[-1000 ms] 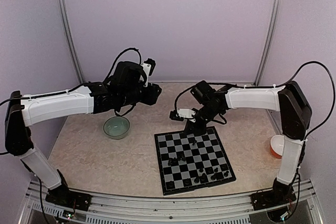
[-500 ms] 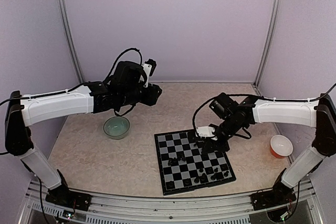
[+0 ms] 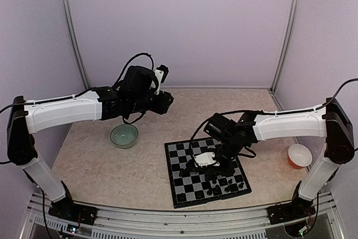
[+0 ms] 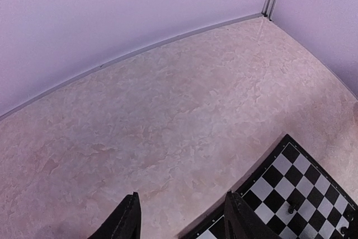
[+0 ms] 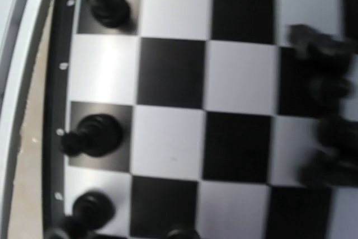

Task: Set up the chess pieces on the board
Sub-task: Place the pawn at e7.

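A few pieces [image 3: 225, 183] stand scattered on the board [image 3: 180, 193] — setup looks far from finished — left gripper [image 4: 182, 212] spread and empty, right gripper [image 3: 215, 170] fingers hidden, can't tell.

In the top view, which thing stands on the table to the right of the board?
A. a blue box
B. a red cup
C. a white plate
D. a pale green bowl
B: the red cup stands to the right of the board, while the pale green bowl is on its left side.
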Tool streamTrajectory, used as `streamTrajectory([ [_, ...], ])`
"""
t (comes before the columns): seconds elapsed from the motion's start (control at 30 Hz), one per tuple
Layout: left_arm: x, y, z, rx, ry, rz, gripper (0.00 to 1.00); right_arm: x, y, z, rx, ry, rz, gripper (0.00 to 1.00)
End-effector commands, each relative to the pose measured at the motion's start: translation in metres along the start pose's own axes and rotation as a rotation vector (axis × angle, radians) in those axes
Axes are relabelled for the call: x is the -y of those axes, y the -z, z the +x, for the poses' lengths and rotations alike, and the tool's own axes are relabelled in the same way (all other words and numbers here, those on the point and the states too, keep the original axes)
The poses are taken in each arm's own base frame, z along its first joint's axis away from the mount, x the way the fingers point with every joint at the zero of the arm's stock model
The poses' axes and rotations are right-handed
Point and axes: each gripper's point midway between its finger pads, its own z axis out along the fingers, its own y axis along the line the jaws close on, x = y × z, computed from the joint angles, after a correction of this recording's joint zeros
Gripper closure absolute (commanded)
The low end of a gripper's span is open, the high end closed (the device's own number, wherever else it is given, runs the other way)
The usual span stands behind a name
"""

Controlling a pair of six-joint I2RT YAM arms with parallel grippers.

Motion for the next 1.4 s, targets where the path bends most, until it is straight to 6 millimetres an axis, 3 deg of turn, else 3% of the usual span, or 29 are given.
streamTrajectory([
  [0.0, 0.006, 0.001, -0.010, 0.008, -0.012, 0.026, 0.49, -0.003, -0.010, 0.002, -0.040, 0.017, -0.034, 0.97],
  [0.6, 0.011, -0.003, -0.006, -0.011, -0.020, 0.040, 0.49, -0.015, -0.035, 0.004, -0.079, 0.020, -0.107, 0.93],
  [0.8, 0.012, -0.004, -0.004, -0.020, -0.025, 0.040, 0.49, -0.011, -0.027, -0.004, -0.058, 0.021, -0.086, 0.79],
  [1.0, 0.015, -0.005, -0.002, -0.029, -0.033, 0.044, 0.49, -0.006, -0.004, -0.019, -0.013, 0.026, -0.072, 0.71],
  [1.2, 0.018, -0.007, 0.001, -0.038, -0.037, 0.053, 0.49, 0.011, 0.020, -0.014, 0.024, -0.014, -0.029, 0.73],
  [1.37, 0.020, -0.007, 0.001, -0.040, -0.038, 0.057, 0.49, 0.023, 0.013, 0.016, -0.045, -0.052, 0.025, 0.86],
])
